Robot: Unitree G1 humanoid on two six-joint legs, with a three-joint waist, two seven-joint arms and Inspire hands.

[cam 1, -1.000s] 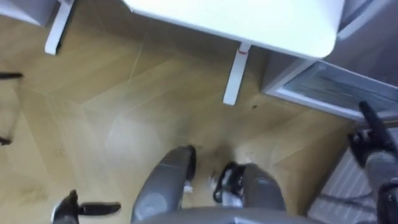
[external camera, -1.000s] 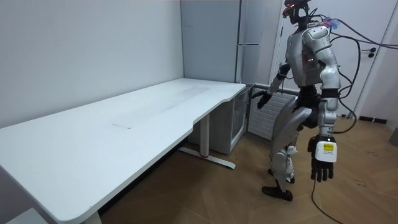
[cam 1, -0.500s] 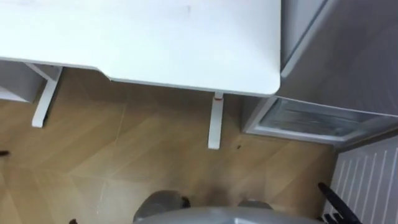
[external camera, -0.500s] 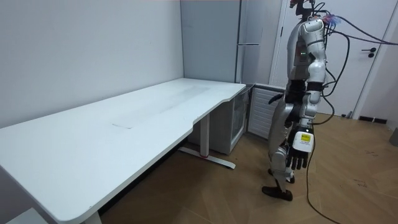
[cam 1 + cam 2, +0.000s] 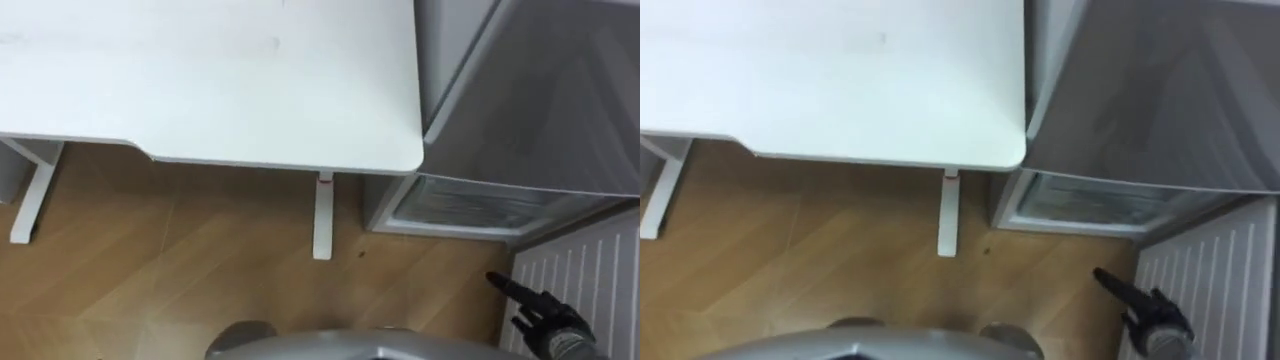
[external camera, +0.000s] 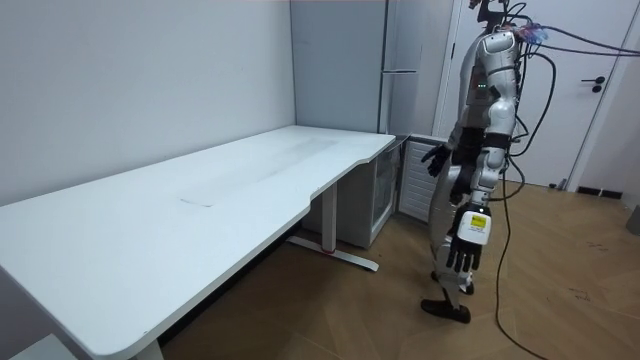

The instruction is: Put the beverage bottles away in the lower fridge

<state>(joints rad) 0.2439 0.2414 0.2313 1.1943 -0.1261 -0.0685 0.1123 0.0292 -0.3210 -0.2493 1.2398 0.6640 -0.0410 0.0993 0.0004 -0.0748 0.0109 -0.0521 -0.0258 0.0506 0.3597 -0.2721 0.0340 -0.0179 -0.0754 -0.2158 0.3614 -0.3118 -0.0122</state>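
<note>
Right hand (image 5: 546,316) risen further into lower right, fingers straight, apart, near lower fridge (image 5: 470,205); left hand (image 6: 462,245) hangs, fingers relaxed.

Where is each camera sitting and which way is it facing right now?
Left eye view: on the head, looking down at the white table, lower fridge and floor; right hand low right.
Right eye view: beside it, same downward aim, same right hand.
Room view: standing off in the room, facing the table and tall fridge; whole robot, left hand hanging open.
Both eye views share table, lower fridge and right hand.
</note>
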